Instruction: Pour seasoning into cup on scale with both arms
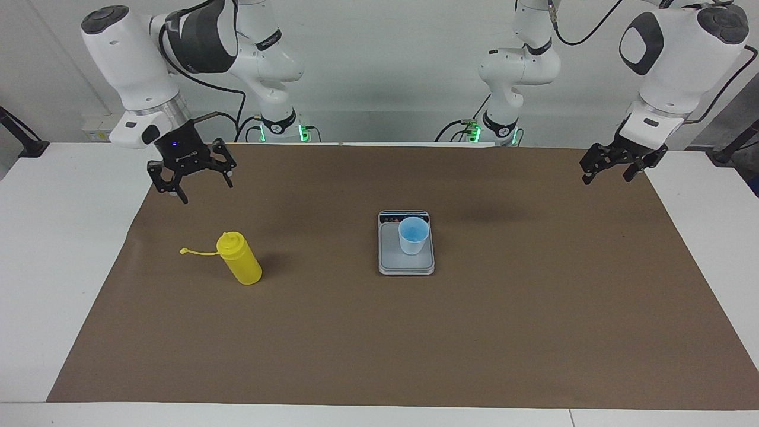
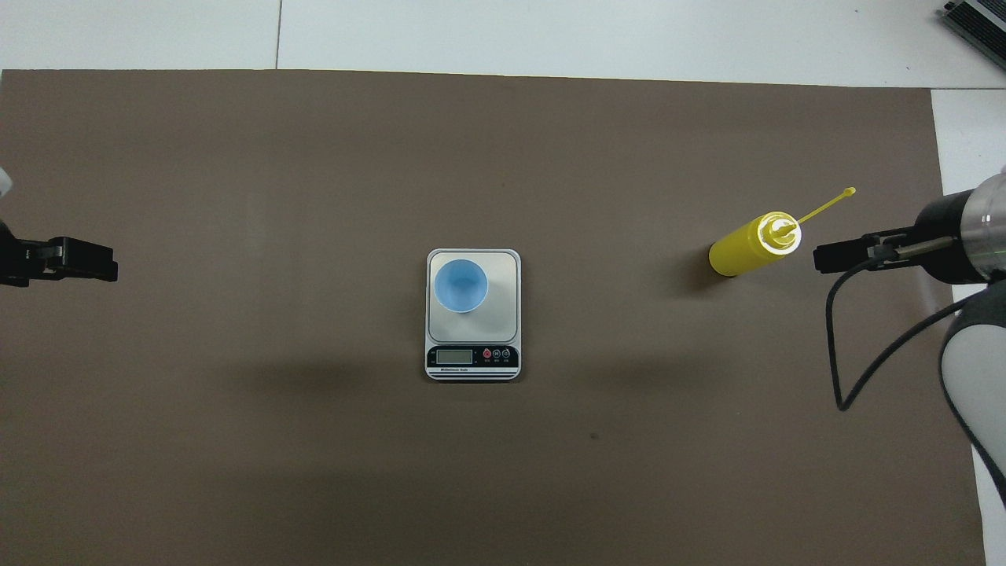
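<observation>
The yellow seasoning bottle [image 1: 240, 259] [image 2: 750, 245] stands upright on the brown mat toward the right arm's end, its cap strap [image 1: 195, 252] sticking out sideways. At the mat's middle, the light-blue cup [image 1: 413, 235] [image 2: 460, 284] stands on the silver scale [image 1: 406, 265] [image 2: 501, 279], whose display faces the robots. My right gripper [image 1: 206, 191] [image 2: 845, 256] hangs open and empty over the mat, apart from the bottle. My left gripper [image 1: 608, 178] [image 2: 75, 261] waits open over the mat's edge at the left arm's end.
A brown mat [image 1: 533, 326] covers most of the white table [image 1: 53, 249]. A black cable [image 2: 857, 369] loops down from the right wrist. A grey device [image 2: 974, 20] sits at one table corner.
</observation>
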